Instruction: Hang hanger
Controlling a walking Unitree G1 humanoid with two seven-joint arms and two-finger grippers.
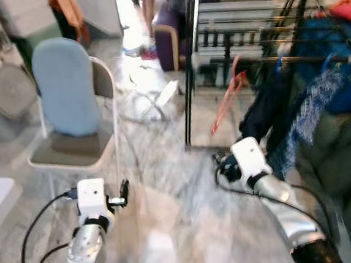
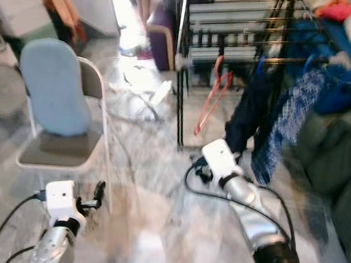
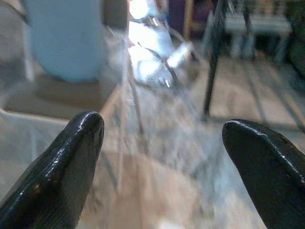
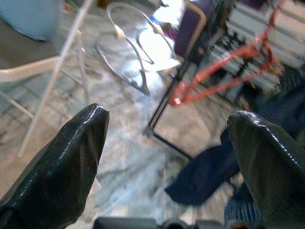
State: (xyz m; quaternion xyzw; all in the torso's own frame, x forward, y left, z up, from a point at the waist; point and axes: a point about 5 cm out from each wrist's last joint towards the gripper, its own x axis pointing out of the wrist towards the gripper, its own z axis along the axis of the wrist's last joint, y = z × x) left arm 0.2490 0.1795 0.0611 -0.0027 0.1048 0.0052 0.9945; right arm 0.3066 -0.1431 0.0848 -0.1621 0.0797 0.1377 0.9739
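The right gripper [image 4: 167, 157] is standing with its fingers spread and holding nothing, pointing toward the red hanger [image 4: 224, 71], which is already hanging from a rail of the black drying rack [image 1: 190, 75], beside the dark clothes [image 1: 266, 114]. I judge the hanging is done. The left gripper [image 3: 162, 162], also spread and empty, is facing the blue-backed chair [image 1: 68, 104]. The right wrist view is showing the hanger's triangle clearly; the head views are blurring it.

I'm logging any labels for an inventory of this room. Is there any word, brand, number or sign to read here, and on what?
None can be read. The red hanger on the drying rack, the chair, the hung clothes and the white housings of the left gripper and right gripper show no print; all is motion-blurred.
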